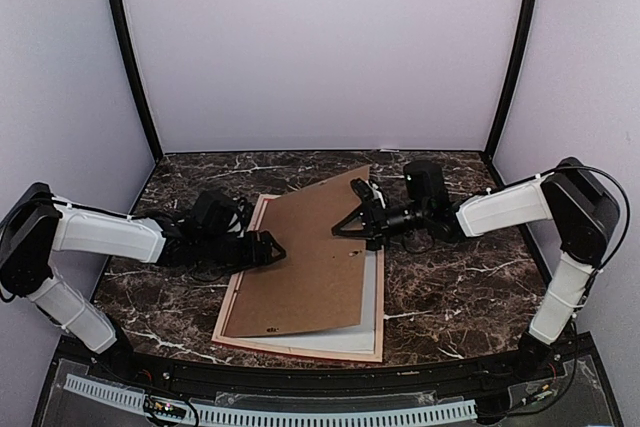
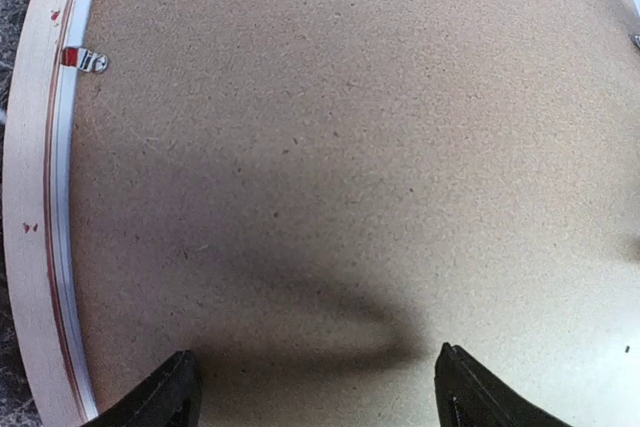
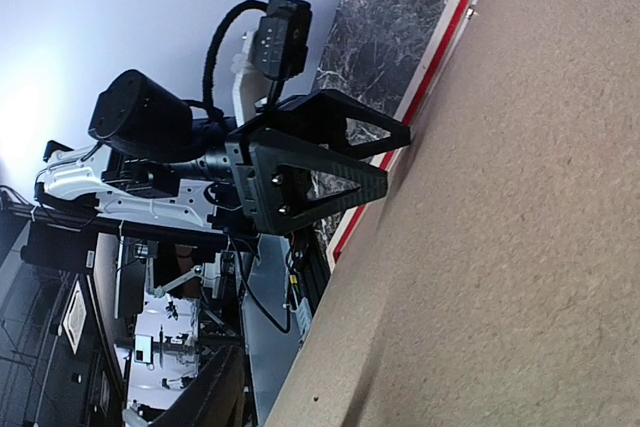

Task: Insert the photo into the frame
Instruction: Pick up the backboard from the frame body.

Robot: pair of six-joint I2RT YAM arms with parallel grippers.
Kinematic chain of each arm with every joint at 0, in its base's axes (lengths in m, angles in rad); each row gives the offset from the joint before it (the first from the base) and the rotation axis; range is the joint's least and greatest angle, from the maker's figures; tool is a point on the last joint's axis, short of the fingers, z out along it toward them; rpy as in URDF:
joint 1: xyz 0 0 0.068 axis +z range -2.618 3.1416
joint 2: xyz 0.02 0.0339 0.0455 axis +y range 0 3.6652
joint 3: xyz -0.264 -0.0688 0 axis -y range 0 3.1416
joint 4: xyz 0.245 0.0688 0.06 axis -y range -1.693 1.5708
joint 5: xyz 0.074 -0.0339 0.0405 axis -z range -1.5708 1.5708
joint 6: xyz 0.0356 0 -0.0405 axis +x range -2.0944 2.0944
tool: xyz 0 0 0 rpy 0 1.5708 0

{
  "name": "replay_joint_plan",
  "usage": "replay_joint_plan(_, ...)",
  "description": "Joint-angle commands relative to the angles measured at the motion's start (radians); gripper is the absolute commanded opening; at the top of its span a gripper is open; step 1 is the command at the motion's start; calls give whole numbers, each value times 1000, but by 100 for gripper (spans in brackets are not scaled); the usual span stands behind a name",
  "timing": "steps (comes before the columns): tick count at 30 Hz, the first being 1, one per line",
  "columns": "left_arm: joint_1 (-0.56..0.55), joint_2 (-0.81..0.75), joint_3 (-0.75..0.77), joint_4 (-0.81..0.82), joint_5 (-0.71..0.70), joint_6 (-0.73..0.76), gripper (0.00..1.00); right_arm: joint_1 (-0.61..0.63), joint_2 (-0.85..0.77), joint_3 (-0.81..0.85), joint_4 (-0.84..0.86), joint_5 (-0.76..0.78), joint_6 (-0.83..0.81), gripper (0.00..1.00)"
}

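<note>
The frame (image 1: 300,349) lies flat on the table with its pale wood back up; its red edge (image 3: 440,57) shows in the right wrist view. A brown backing board (image 1: 310,257) lies askew over it. The photo is hidden in every view. My left gripper (image 1: 272,247) hovers open over the board's left part, its fingers (image 2: 170,397) spread wide above the board (image 2: 340,167) with nothing between them. My right gripper (image 1: 350,224) sits at the board's right edge. One of its fingers (image 3: 205,397) shows, clear of the board's edge (image 3: 330,327); the other is hidden behind the board.
A white mat (image 1: 370,312) shows under the board's lower right. A small metal tab (image 2: 85,59) sits on the frame's rail (image 2: 30,197). The dark marble table (image 1: 450,287) lies around the frame, with walls on three sides. The left gripper (image 3: 320,162) faces the right wrist camera.
</note>
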Motion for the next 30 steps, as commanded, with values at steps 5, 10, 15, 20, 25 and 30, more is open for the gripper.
replay_joint_plan(5,-9,-11,18,-26,30,15,83,-21,13,22,-134,81,-76,37)
replay_joint_plan(10,-10,-27,20,-40,12,27,83,-54,-4,11,-226,100,-136,28)
replay_joint_plan(15,-10,-50,34,-81,-11,53,83,-85,-14,-7,-254,84,-167,17)
replay_joint_plan(20,-7,-74,54,-137,-42,79,83,-94,-16,-11,-236,45,-173,8)
replay_joint_plan(25,19,-109,63,-171,-43,91,83,-106,-31,-19,-180,3,-141,0)
replay_joint_plan(30,79,-170,64,-205,-26,110,83,-119,-53,-48,-29,-42,-29,0)
